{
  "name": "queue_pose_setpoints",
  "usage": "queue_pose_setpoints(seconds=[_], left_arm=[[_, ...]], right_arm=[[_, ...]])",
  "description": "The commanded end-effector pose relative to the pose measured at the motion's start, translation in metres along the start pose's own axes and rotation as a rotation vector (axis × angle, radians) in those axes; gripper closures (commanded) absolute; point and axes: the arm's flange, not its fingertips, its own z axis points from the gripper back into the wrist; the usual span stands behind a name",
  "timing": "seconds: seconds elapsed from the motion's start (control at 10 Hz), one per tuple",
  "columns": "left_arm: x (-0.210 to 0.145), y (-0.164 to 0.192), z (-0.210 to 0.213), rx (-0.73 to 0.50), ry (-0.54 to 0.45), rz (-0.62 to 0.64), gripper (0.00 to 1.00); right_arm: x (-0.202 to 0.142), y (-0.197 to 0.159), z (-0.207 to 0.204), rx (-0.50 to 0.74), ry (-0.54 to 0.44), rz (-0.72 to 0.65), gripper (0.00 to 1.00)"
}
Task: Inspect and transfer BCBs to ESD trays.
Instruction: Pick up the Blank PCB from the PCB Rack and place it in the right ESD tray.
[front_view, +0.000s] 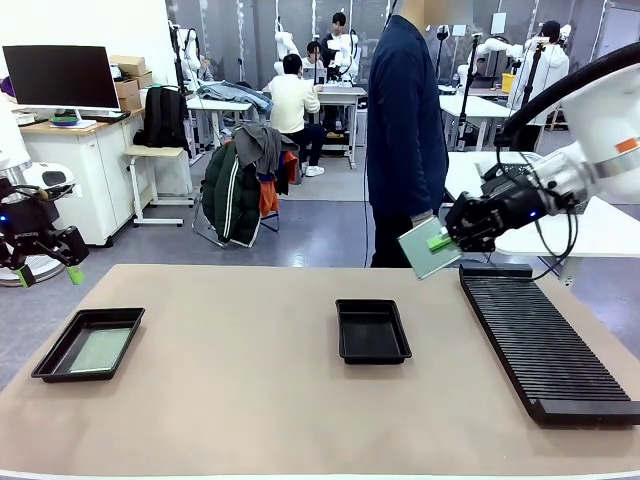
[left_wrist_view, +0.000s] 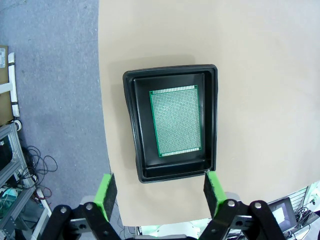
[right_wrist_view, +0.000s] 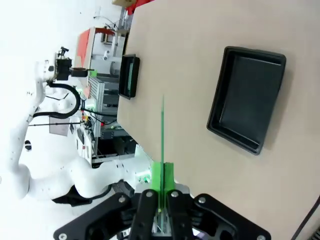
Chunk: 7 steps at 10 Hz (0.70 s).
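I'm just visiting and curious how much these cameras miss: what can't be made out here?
- Board in the right gripper: right wrist view shows it edge-on, so its faces are hidden; in the front view it is too small for detail.
- Slotted rack: front view, whether any slots hold boards is unclear at this angle.
- Left gripper: front view, cut by the picture's left edge.

Left gripper raised, jaws wide apart; right gripper aloft (jaws clamped together).

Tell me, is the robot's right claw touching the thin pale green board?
Touching. The right wrist view shows the right gripper pinching the thin pale green board edge-on between its shut green pads.
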Motion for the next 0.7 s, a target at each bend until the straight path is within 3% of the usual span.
queue_pose_setpoints(seconds=[0.0, 0.6], left_arm=[[-0.001, 0.0, 0.0, 0.0, -0.007, 0.003, 0.07], [-0.001, 0.0, 0.0, 0.0, -0.007, 0.003, 0.07]], right_arm=[[0.001, -0.012, -0.032, 0.041, -0.059, -0.016, 0.97], [0.006, -0.055, -0.115, 0.078, -0.091, -0.033, 0.97]])
